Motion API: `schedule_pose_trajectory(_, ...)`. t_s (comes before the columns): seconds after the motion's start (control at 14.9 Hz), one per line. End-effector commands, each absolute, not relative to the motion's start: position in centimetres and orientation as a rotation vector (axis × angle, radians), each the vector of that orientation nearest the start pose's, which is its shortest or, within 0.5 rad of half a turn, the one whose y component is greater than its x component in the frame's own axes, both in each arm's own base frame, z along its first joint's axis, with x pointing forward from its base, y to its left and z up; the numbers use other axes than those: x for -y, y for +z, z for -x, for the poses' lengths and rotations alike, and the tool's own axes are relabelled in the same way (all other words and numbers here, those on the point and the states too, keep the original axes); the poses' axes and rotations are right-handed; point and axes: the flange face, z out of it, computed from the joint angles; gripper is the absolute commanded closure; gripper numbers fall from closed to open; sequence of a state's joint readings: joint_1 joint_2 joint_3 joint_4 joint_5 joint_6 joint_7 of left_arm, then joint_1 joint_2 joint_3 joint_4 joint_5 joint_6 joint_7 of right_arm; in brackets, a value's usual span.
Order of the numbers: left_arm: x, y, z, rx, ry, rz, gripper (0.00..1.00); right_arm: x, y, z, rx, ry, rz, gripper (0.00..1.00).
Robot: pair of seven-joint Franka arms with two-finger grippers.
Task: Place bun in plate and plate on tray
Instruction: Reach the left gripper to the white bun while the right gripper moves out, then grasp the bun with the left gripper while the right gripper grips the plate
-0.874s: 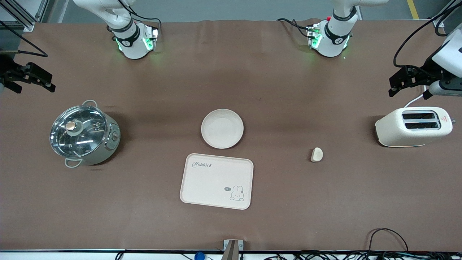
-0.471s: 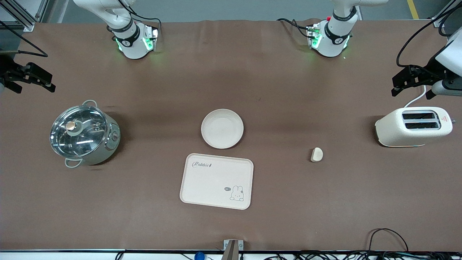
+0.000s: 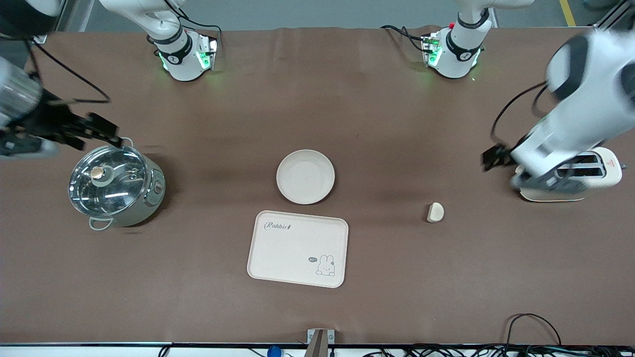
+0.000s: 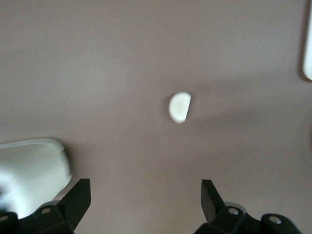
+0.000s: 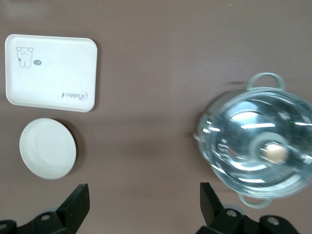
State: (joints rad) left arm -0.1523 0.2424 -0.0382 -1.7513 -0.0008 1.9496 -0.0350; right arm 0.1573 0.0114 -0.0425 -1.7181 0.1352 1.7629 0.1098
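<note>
The small cream bun (image 3: 435,212) (image 4: 179,107) lies flat on the brown table, between the tray and the toaster. The round empty plate (image 3: 305,176) (image 5: 48,148) sits mid-table. The "Rabbit" tray (image 3: 297,249) (image 5: 51,73) lies just nearer the front camera, empty. My left gripper (image 3: 492,158) (image 4: 145,186) hangs open over the table beside the toaster, apart from the bun. My right gripper (image 3: 105,132) (image 5: 144,187) is open above the table at the pot's edge, holding nothing.
A white toaster (image 3: 603,171) (image 4: 31,168) stands at the left arm's end, partly covered by that arm. A glass-lidded steel pot (image 3: 115,184) (image 5: 258,146) stands at the right arm's end. Cables run along the table's front edge.
Both arms have swung in from the table's ends. The left gripper came down beside the toaster toward the bun. The right gripper moved in over the pot's edge. The objects have not moved.
</note>
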Motion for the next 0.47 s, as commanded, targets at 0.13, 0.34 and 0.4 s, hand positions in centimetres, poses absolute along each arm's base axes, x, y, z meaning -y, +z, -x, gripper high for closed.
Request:
schedule_pose_trajectory(0.13, 14.5, 28.1, -63.1, -0.284, 0.023, 3.176, 0.00, -14.9, 46.3, -57.2, -0.098, 0.014, 2.901, 0.00)
schedule_pose_trajectory(0.34, 13.9, 22.1, -60.9, -0.287, -0.109, 3.186, 0.00, -20.6, 40.4, -56.2, -0.099, -0.042, 2.906, 0.00)
schedule_pose_trajectory(0.4, 13.9, 21.0, -60.3, -0.287, -0.131, 3.188, 0.01, -22.3, 38.3, -56.1, -0.114, -0.050, 2.909, 0.00)
